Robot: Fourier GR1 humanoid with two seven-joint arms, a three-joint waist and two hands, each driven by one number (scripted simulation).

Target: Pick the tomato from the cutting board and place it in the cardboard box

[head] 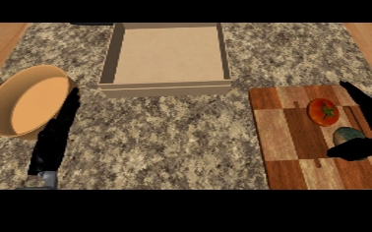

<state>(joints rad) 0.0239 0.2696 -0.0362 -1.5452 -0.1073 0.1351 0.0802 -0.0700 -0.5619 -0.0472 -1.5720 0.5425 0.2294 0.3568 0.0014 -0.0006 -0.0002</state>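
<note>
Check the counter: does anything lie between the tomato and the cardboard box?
Nothing visible does. The tomato sits on the cutting board; only bare counter lies between it and the open cardboard box. The bowl stands far off that path.

Bare counter (181, 137) lies between cutting board (291, 142) and open-topped cardboard box (169, 54); bowl (29, 103) sits well left.

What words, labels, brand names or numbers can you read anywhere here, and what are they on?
None: no readable text shows on the cardboard box, the cutting board, the tomato, the tan bowl or the granite counter.
</note>
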